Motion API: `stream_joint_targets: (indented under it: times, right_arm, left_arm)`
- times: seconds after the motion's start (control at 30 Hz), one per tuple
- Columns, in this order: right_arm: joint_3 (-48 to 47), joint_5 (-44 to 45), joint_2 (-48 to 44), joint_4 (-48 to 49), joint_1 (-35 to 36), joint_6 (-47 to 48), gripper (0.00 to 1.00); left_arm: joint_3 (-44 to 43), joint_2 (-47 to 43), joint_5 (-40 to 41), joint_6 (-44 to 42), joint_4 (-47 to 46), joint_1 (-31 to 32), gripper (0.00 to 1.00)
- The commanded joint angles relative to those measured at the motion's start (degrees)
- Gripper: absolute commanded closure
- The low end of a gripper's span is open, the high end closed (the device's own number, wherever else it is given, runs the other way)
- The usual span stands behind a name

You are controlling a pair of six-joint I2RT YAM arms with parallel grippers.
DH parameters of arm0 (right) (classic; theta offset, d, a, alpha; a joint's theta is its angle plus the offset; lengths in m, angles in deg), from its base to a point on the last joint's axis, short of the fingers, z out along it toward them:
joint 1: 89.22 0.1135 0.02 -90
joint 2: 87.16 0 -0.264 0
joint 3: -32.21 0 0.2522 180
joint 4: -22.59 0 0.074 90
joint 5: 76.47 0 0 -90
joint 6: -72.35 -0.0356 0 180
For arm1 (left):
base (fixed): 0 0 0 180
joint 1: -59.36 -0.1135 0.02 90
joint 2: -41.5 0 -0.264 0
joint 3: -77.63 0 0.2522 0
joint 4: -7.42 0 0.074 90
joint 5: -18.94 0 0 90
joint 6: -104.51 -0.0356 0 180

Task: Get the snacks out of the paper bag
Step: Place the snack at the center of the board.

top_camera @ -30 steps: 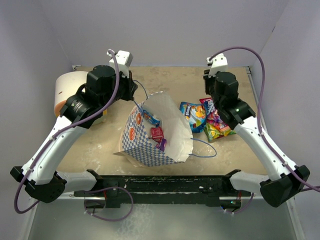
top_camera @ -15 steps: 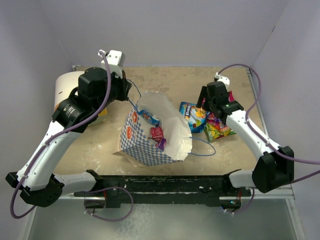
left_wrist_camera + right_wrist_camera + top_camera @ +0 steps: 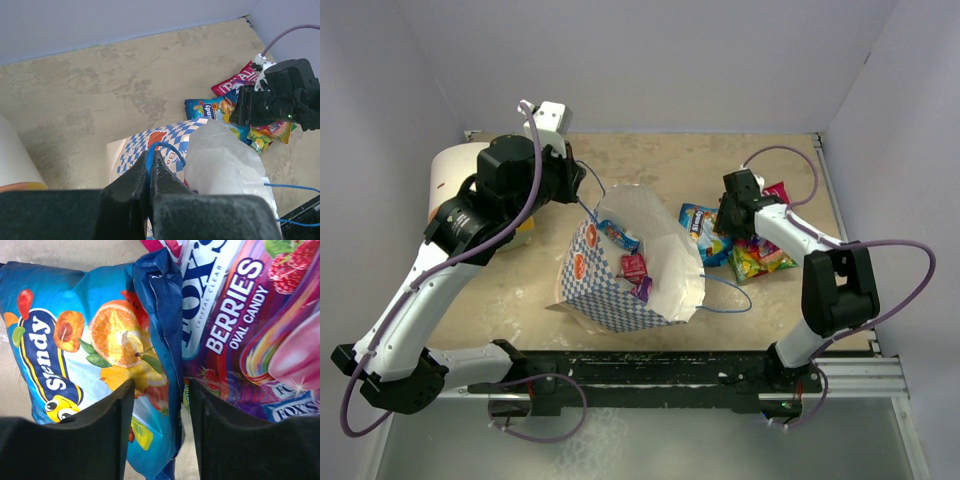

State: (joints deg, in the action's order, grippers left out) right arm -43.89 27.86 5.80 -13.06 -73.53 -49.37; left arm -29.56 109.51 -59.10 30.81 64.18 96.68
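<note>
- Partway through, by the look of things: four packets out, at least three left inside
- Out on the table (image 3: 660,160), just right of the paper bag (image 3: 610,300), overlapping in one heap: a blue fruit packet (image 3: 75,340), a purple berries packet (image 3: 240,325), a pink-red packet (image 3: 232,84) and a yellow-green packet (image 3: 760,263)
- Down in the cream-white inside of the bag, in plain sight from above: a small blue packet (image 3: 618,236), a small red packet (image 3: 634,266) and a small purple packet (image 3: 642,289); anything beneath them, impossible to tell
- Near the middle of the table, leaning rather than upright, mouth gaping wide
- Pinched tight with the left gripper (image 3: 150,165) on a blue cord handle (image 3: 162,146) at the far rim of the bag, holding that side of the mouth up
- Low over the heap with the right gripper (image 3: 161,390), jaws apart, straddling the folded edge of the blue fruit packet and clamped on nothing
- Left to do, as a guess: swing the right gripper across to the bag's mouth, reach in past the rim, and lift the remaining packets out one at a time onto the heap
- Off at the left edge, a white-and-orange cylinder (image 3: 445,185), no part of the job
</note>
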Motion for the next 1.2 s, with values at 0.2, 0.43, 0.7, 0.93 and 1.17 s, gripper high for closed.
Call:
stream_joint_targets:
  times: [0.2,0.43,0.7,0.93,1.17]
  right_arm:
    - [-4.04,-5.27,-2.49,-2.95,-0.3,3.58,0.87]
    - [-12.58,-6.67,-2.01,-17.95,-0.3,11.22,1.0]
    - [-13.82,1.28,-7.41,-25.67,-0.47,15.84,1.0]
    - [-16.79,13.05,-5.44,-24.01,-2.18,21.67,1.0]
    - [-17.43,2.0,-4.36,-21.29,-2.18,22.05,0.88]
  left_arm:
    - [-0.76,-0.8,-0.97,2.01,-1.16,0.03,1.0]
    - [-0.8,-0.1,-1.21,2.08,-1.34,0.03,1.0]
    - [-1.48,0.11,0.91,1.31,-1.34,-0.01,1.0]
    - [-2.03,-0.07,1.41,1.94,-0.43,0.01,1.0]
    - [-1.89,-0.83,1.97,3.23,0.7,0.01,1.0]
